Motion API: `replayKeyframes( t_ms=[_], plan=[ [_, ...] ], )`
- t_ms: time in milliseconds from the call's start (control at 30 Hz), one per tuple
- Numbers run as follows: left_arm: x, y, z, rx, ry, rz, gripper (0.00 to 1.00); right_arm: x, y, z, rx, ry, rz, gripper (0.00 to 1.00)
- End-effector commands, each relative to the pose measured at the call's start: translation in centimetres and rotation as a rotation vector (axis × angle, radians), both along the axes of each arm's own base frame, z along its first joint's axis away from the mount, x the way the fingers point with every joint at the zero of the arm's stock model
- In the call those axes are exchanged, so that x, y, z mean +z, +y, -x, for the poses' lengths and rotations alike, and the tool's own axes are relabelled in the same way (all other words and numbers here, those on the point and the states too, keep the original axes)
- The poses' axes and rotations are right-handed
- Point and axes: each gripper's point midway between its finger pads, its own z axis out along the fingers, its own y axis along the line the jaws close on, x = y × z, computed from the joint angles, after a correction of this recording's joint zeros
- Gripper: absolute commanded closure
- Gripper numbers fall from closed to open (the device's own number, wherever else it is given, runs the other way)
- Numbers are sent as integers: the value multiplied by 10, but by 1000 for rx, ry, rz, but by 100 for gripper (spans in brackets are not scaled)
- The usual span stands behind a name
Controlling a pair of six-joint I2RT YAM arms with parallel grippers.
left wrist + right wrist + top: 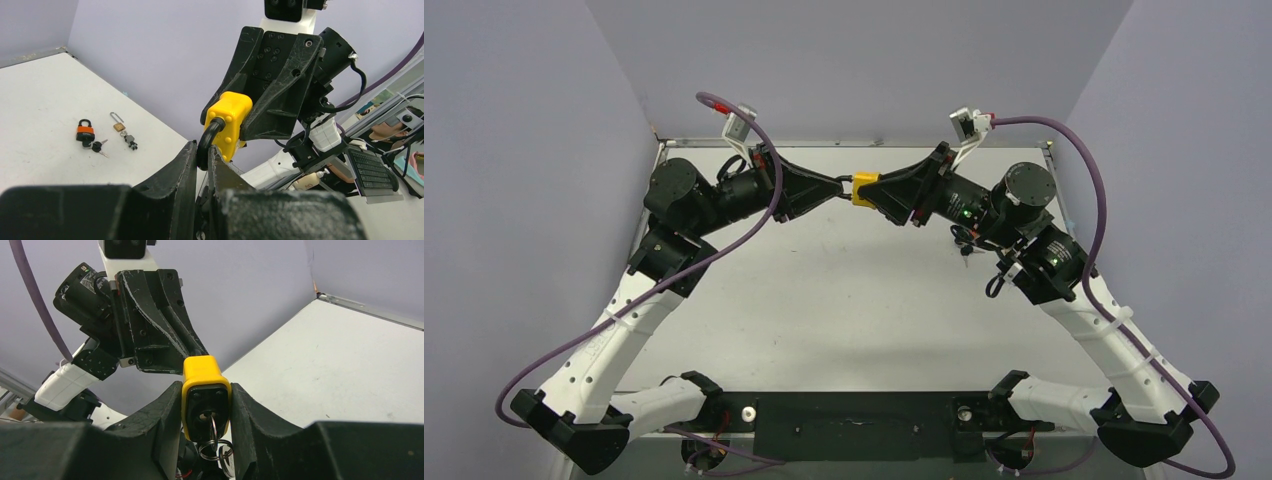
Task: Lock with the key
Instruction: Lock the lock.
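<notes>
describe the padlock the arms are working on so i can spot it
Above the far middle of the table, the right gripper clamps the yellow padlock by its body and the left gripper pinches its black shackle. Unlike the orange padlock and brass padlock lying on the table, it is yellow and held aloft.

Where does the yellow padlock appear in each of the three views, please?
Top external: yellow padlock upper centre, between left fingers and right fingers.
Left wrist: centre, shackle pinched by left fingers.
Right wrist: lower centre, key in its base.
Shared landmark: white table.
</notes>
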Motion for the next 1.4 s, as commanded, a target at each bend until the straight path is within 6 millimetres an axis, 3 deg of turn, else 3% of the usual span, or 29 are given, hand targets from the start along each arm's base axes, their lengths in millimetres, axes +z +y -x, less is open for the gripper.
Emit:
replayKeyframes(
  t_ms=[0,333,733,967,1200,1367],
  plan=[
    [7,-26,71,-334,6,8,100,-17,40,-6,63,-6,31,100],
    [44,-25,82,-390,-48,86,100,-42,46,-7,65,16,86,100],
    [57,-28,98,-441,-57,109,100,-60,57,-10,82,37,119,100],
    [72,-29,93,-422,-81,112,100,-72,64,-2,90,43,163,100],
    [90,-25,76,-341,-102,116,100,-92,64,3,71,62,199,100],
    [96,-31,82,-393,-101,134,100,-99,66,5,65,65,218,100]
  ],
)
